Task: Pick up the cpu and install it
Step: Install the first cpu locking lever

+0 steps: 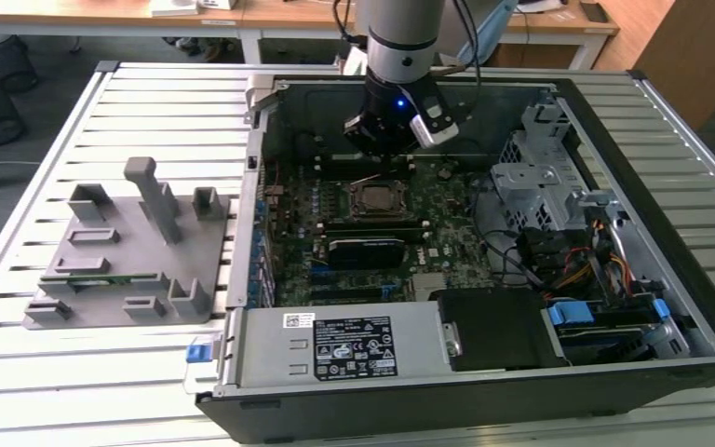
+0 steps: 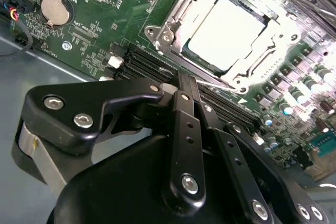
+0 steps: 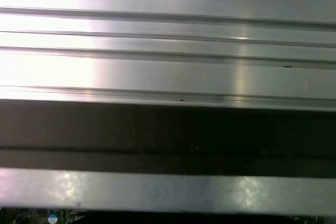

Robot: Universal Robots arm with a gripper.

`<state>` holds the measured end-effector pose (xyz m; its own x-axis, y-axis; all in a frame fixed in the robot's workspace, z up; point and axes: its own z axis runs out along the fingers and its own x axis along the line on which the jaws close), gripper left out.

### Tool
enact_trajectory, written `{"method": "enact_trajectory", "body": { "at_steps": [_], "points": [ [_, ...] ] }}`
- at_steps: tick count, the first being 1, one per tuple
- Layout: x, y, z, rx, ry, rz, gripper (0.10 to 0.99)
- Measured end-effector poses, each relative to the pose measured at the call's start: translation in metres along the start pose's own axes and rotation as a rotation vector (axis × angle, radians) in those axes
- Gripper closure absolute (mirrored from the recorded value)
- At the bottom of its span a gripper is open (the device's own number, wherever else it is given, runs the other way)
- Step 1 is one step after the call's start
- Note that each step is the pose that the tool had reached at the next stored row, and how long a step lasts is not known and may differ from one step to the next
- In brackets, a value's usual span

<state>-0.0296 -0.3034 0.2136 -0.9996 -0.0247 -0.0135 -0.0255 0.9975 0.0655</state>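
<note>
The cpu (image 2: 231,32), a flat square chip with a shiny silver top, lies inside the metal frame of the motherboard socket (image 2: 168,35). In the exterior view the cpu (image 1: 375,196) sits at the middle of the green motherboard (image 1: 445,233) in the open computer case. My gripper (image 1: 384,155) hangs just above the board, a little behind the socket and apart from the chip. In the second wrist view my gripper (image 2: 182,81) has its black fingers drawn together, shut, with nothing between them.
A grey fixture (image 1: 134,251) carrying a green memory stick (image 1: 97,277) stands on the slatted table (image 1: 34,382) at the exterior view's left. Inside the case are a power supply (image 1: 345,346), a metal drive cage (image 1: 544,168) and cables (image 1: 581,279). Case walls (image 1: 252,186) enclose the board.
</note>
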Motion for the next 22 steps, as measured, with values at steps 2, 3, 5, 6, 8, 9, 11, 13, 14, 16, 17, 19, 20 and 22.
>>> {"method": "enact_trajectory", "body": {
  "at_steps": [2, 3, 5, 6, 8, 9, 11, 13, 14, 16, 17, 19, 20, 22],
  "points": [
    [-0.0017, -0.0002, 0.0027, 0.000, 0.0001, 0.000, 0.980],
    [-0.0026, -0.0003, 0.0041, 0.000, 0.0001, 0.000, 0.980],
    [-0.0038, -0.0006, 0.0073, 0.000, 0.0001, 0.000, 0.980],
    [-0.0041, -0.0007, 0.0091, 0.000, 0.0001, 0.000, 0.980],
    [-0.0045, -0.0009, 0.0124, 0.000, 0.0001, 0.000, 0.980],
    [-0.0045, -0.0010, 0.0140, 0.000, 0.0001, 0.000, 0.980],
    [-0.0046, -0.0012, 0.0162, 0.000, 0.0002, 0.000, 0.980],
    [-0.0046, -0.0012, 0.0167, 0.000, 0.0002, 0.000, 0.980],
    [-0.0046, -0.0012, 0.0167, 0.000, 0.0001, 0.000, 0.980],
    [-0.0046, -0.0012, 0.0160, 0.000, 0.0001, 0.000, 0.980],
    [-0.0047, -0.0011, 0.0153, 0.000, 0.0001, 0.000, 0.980],
    [-0.0047, -0.0010, 0.0147, 0.000, 0.0001, 0.000, 0.980],
    [-0.0047, -0.0010, 0.0148, 0.002, -0.0001, 0.000, 0.980],
    [-0.0047, -0.0011, 0.0147, 0.009, 0.0004, 0.000, 0.980]
  ]
}}
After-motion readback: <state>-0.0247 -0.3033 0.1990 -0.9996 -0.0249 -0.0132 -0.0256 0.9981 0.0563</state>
